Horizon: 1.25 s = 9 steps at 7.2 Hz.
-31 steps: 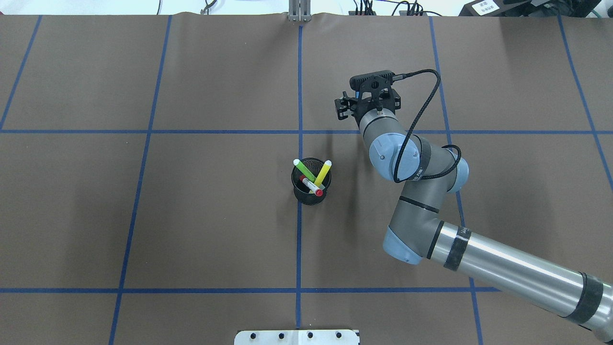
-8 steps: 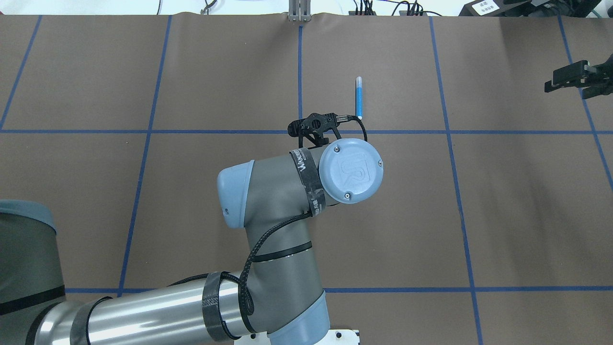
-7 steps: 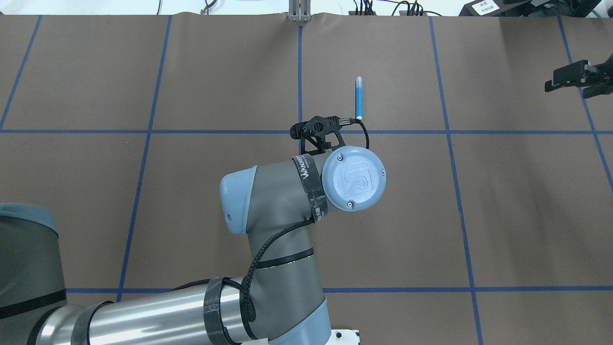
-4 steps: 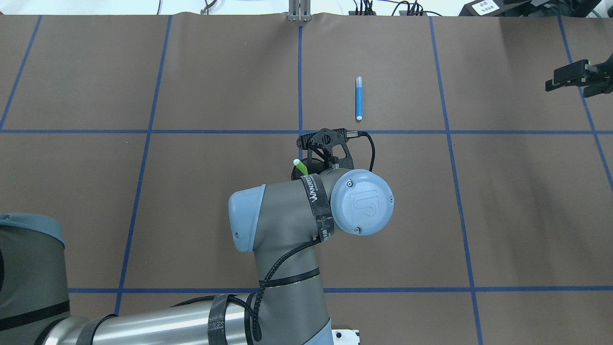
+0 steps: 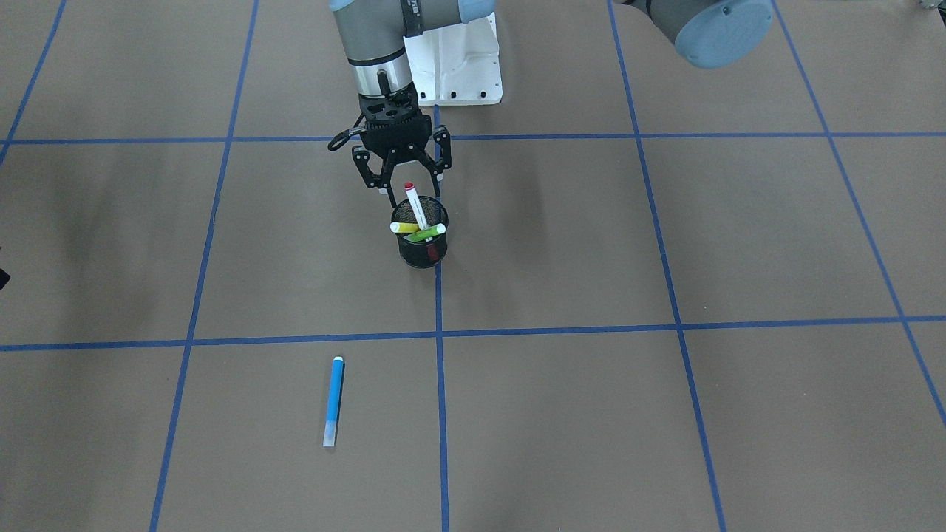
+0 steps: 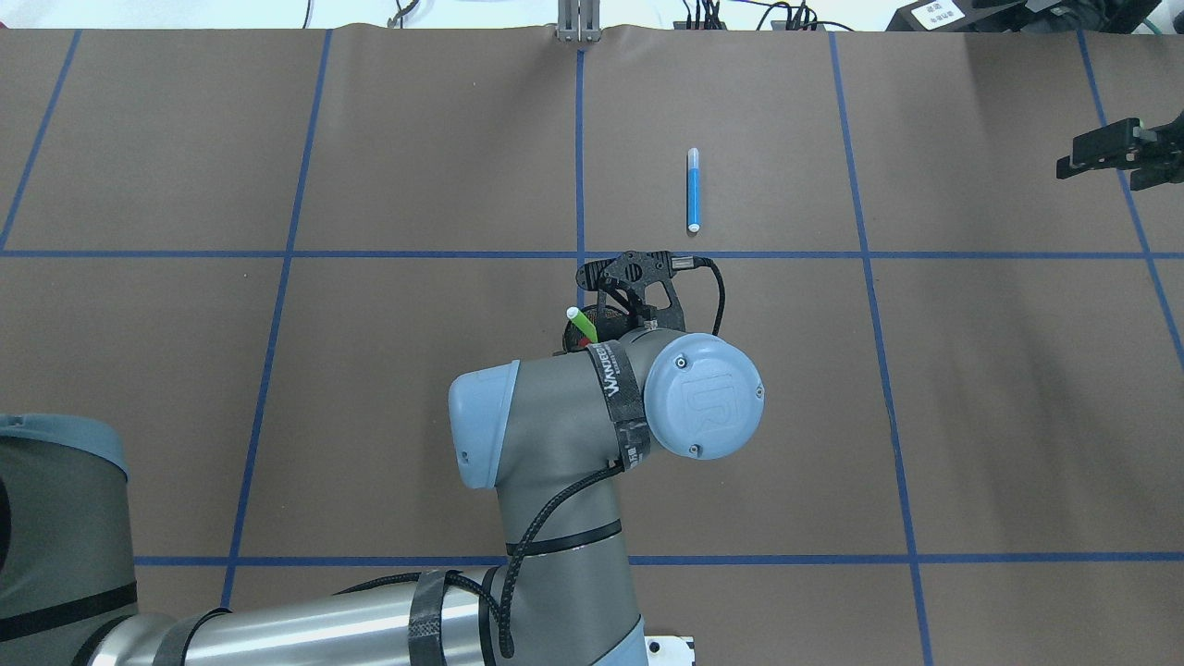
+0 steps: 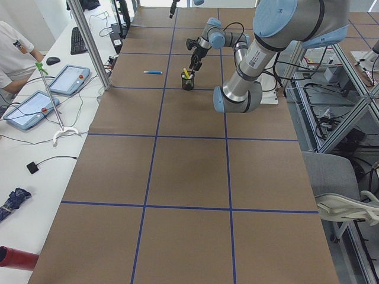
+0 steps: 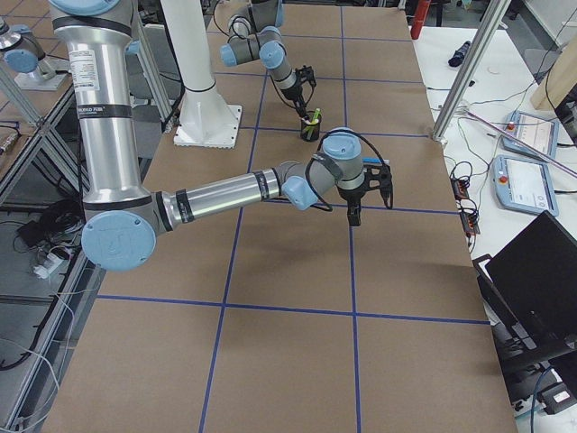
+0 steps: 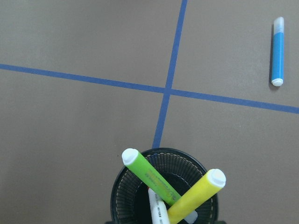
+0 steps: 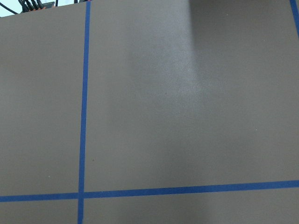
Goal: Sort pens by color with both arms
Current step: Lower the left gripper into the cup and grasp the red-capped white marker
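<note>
The left gripper [image 5: 409, 186] hangs fingers down directly above the black mesh cup [image 5: 421, 253], jaws spread wide and holding nothing. The red cap of the white-barrelled pen [image 5: 418, 210] rises between the fingers; contact cannot be judged. This pen stands nearly upright in the cup. The yellow pen [image 5: 403, 227] and light green pen [image 5: 426, 235] lean across the cup's rim, each with a white end, as the left wrist view shows from above. The left arm [image 6: 555, 435] reaches in low over the table [image 5: 665, 244], elbow bent, its wrist turned straight down over the cup. The blue pen [image 5: 334, 399], pale at one end, lies flat in the next taped square, on the side away from the robot and well apart from cup and gripper. The right gripper [image 6: 1068, 157] hovers over the table's right end, jaws apart and empty, far from all four pens.
</note>
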Tool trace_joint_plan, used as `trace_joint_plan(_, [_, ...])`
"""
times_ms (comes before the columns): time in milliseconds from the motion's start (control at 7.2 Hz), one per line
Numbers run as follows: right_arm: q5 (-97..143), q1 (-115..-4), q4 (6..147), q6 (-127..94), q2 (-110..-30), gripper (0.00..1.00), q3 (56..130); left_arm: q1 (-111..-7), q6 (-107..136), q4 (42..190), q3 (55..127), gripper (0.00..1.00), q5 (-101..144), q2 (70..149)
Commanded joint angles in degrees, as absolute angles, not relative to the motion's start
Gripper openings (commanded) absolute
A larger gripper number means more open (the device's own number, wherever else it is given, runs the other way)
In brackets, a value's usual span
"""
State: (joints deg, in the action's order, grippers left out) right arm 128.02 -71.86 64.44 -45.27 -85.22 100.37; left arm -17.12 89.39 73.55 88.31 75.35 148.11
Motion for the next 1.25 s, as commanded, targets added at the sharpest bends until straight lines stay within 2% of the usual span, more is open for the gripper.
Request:
trace_joint_plan(0, [128.1, -71.9, 64.4, -45.3, -85.3, 1.00, 100.4, -17.1, 89.4, 73.7, 87.5, 0.69, 75.4, 148.4])
trace_joint_plan(139, [128.0, -71.8, 64.5, -45.2, -85.3, 1.00, 100.4, -17.0, 89.5, 73.7, 87.5, 0.58, 75.5, 148.4])
trace_joint_plan(278, [128.1, -71.8, 64.4, -45.2, -85.3, 1.00, 100.4, -17.0, 89.7, 73.6, 87.5, 0.35, 75.8, 148.4])
trace_joint_plan(417, [128.1, -71.8, 64.5, -45.2, -85.3, 1.00, 100.4, -17.0, 89.9, 73.6, 87.6, 0.03, 75.9, 148.4])
trace_joint_plan(556, [128.1, -71.8, 64.5, -45.2, -85.3, 1.00, 100.4, -17.0, 89.9, 73.5, 87.6, 0.00, 75.9, 148.4])
trace_joint_plan(1111, [128.1, -71.7, 64.5, -45.2, -85.2, 1.00, 100.4, -17.0, 89.9, 73.0, 88.5, 0.00, 77.3, 149.3])
